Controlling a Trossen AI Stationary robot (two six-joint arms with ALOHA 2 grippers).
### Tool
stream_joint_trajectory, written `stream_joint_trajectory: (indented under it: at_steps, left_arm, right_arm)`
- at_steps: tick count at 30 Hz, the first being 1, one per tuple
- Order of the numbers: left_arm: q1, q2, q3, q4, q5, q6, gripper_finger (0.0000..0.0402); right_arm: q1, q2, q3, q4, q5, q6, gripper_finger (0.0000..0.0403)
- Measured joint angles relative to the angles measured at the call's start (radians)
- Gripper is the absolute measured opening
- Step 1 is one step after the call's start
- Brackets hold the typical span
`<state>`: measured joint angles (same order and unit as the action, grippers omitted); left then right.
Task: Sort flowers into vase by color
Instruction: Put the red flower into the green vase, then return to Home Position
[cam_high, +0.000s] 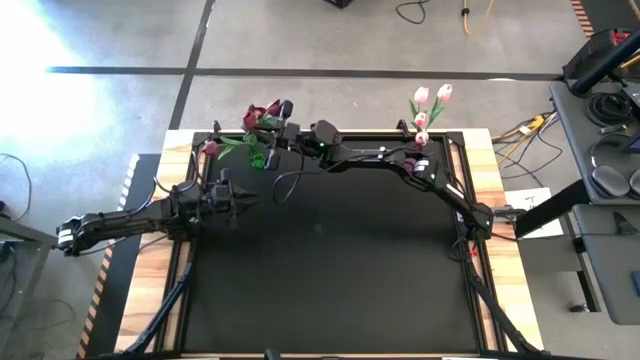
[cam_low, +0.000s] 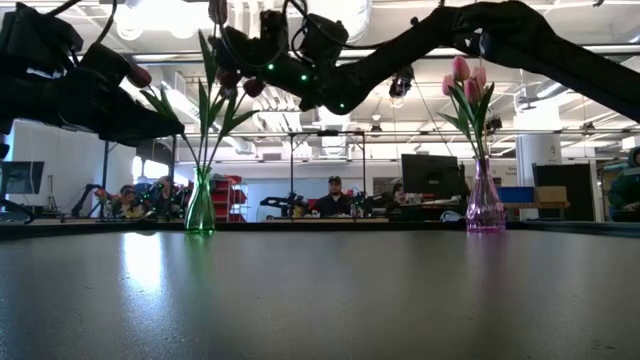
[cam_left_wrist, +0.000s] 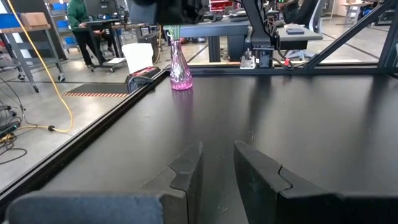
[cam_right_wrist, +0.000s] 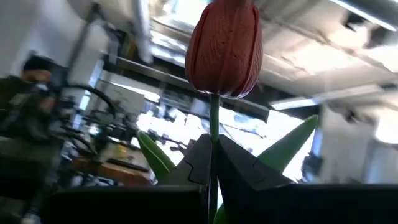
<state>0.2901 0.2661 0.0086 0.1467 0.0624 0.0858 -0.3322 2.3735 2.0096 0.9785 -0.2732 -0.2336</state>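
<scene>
The right arm is reaching across the table's (cam_high: 330, 300) far edge, its right gripper (cam_right_wrist: 211, 163) clamped on the stem of a dark red tulip (cam_right_wrist: 225, 46) and carrying it high above the green vase (cam_low: 200, 205) — likely so the stem can drop in beside the matching reds. The pink tulips (cam_low: 466, 78) are standing in the pink vase (cam_low: 485, 205), well apart from the green vase. The left gripper (cam_left_wrist: 217, 171) is waiting low near the green vase, fingers narrowly parted and holding nothing.
</scene>
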Motion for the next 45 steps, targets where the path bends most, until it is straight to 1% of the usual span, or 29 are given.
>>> stream_joint_trajectory:
  at_steps: [3,5,9,14,17,21,25,28,30,33,36,39,41,43,45]
  left_arm:
    - [0.000,0.000,0.000,0.000,0.000,0.000,0.0075]
    - [0.000,0.000,0.000,0.000,0.000,-0.001,0.0075]
    - [0.000,0.000,0.000,0.000,0.001,-0.003,0.0075]
    - [0.000,0.000,0.000,0.000,0.001,-0.005,0.0075]
    - [0.000,0.000,0.000,0.000,0.002,-0.005,0.0075]
    - [0.000,0.000,0.000,0.000,0.002,-0.005,0.0075]
    - [0.000,0.000,0.000,0.000,0.002,-0.006,0.0075]
    - [0.000,0.000,0.000,0.000,0.002,-0.009,0.0075]
    - [0.000,0.000,0.000,0.000,0.002,-0.009,0.0075]
    - [0.000,0.000,0.000,0.000,0.002,-0.009,0.0075]
    - [0.000,0.000,0.000,0.001,0.001,-0.017,0.0075]
    - [0.000,0.000,0.000,0.001,0.002,-0.016,0.0075]
    - [0.000,0.000,0.000,0.001,0.001,-0.012,0.0075]
    - [0.000,0.000,0.000,0.004,0.001,-0.010,0.0075]
    - [0.000,0.000,0.000,0.013,0.001,-0.013,0.0075]
  right_arm:
    - [0.000,0.016,-0.001,-0.012,0.107,0.017,0.0013]
    - [0.000,0.018,-0.001,-0.049,0.143,0.023,0.0013]
    - [0.000,0.017,-0.001,-0.119,0.160,0.050,0.0022]
    - [0.004,0.017,-0.001,-0.199,0.230,0.058,0.0052]
    - [0.004,0.017,-0.001,-0.246,0.233,0.057,0.0061]
    - [0.004,0.017,-0.001,-0.283,0.239,0.058,0.0060]
    - [0.005,0.017,-0.001,-0.314,0.257,0.058,0.0046]
    - [0.005,0.017,-0.001,-0.340,0.311,0.059,0.0038]
    - [0.005,0.017,-0.001,-0.372,0.344,0.058,0.0039]
    - [0.005,0.017,0.002,-0.414,0.345,0.065,0.0056]
    - [0.011,0.016,0.028,-0.483,0.345,0.078,0.0089]
    - [0.029,-0.007,0.053,-0.618,0.345,0.069,0.0123]
    - [0.046,-0.031,0.063,-0.716,0.345,0.032,0.0140]
    - [0.062,-0.058,0.064,-0.761,0.349,0.001,0.0146]
    - [0.076,-0.075,0.048,-0.759,0.353,-0.022,0.0138]
